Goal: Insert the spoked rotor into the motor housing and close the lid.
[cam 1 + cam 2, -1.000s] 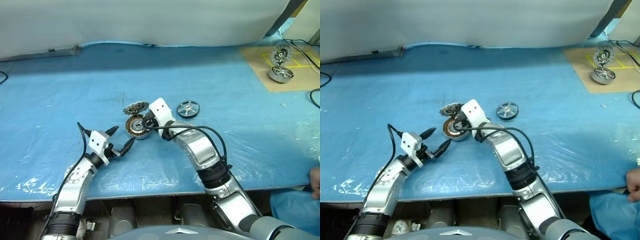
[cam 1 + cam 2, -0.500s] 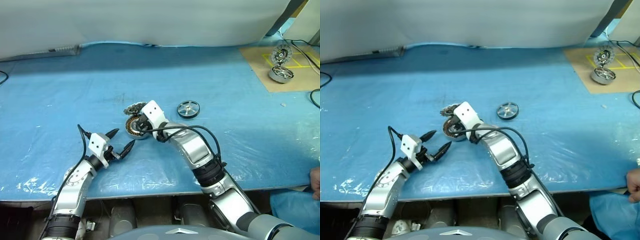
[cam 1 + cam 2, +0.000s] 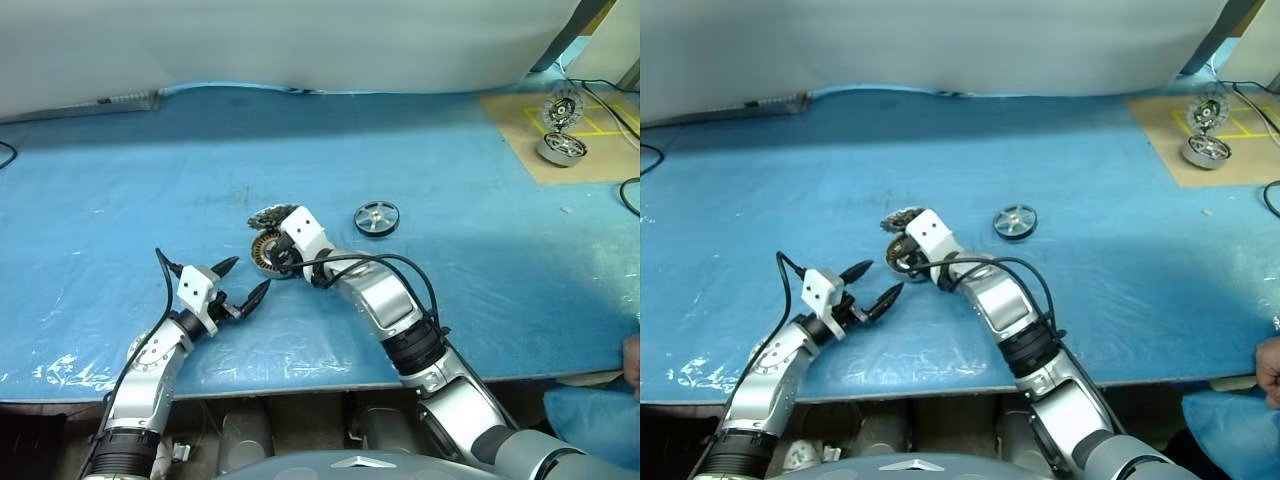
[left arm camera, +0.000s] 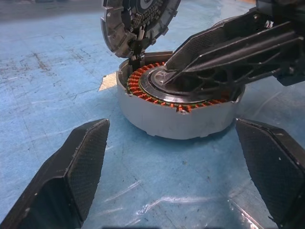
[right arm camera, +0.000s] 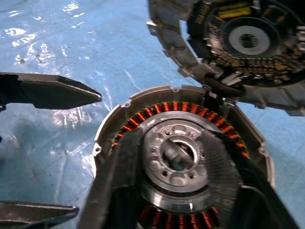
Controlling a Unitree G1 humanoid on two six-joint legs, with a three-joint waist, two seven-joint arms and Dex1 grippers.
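Now right gripper (image 4: 167, 75) seemingly wider than before over motor housing (image 4: 178, 107); left gripper (image 3: 243, 282) wide open, empty.

Workshop: blue-sheeted bench (image 3: 480, 200), motor parts (image 3: 560, 148)

right gripper (image 3: 275, 254) at motor housing (image 3: 266, 251), rotor (image 3: 376, 218) apart

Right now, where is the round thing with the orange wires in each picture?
Left eye: motor housing, centre, partly behind the right end effector.
Right eye: centre, likewise.
Left wrist: middle.
Right wrist: lower middle.
Shared landmark: the open lid hinged to its rim.
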